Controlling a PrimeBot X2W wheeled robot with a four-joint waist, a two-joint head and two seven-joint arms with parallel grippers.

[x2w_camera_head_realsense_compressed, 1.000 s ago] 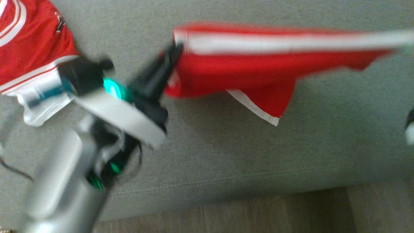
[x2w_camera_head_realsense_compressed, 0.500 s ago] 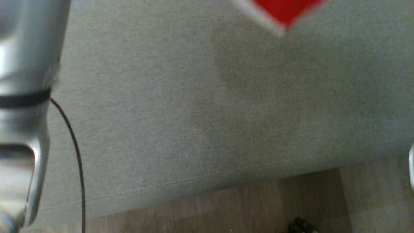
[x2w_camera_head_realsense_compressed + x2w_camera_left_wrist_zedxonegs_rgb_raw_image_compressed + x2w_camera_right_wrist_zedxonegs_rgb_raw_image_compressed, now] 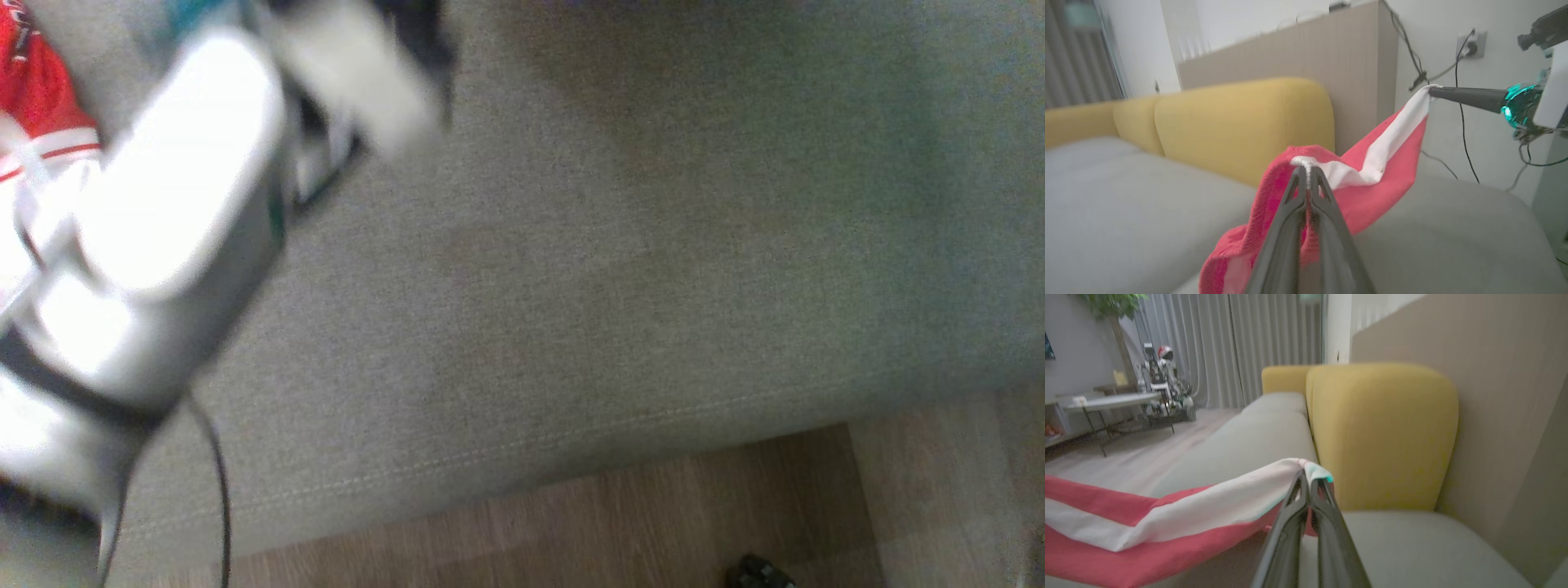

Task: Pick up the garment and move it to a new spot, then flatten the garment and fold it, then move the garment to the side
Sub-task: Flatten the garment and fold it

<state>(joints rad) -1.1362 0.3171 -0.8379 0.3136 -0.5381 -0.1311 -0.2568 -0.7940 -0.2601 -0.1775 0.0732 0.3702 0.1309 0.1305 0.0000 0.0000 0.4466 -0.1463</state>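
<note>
My left jaws pinch one end of the red and white garment (image 3: 1372, 179). My right jaws pinch the other, above the gray sofa (image 3: 1126, 212).

Grey sofa seat (image 3: 620, 269), red jersey (image 3: 41, 98) (left edge) lying on it

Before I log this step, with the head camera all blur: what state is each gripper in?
Left gripper: shut on the garment, at its white band.
Right gripper: shut on the garment, at the band's other end.
</note>
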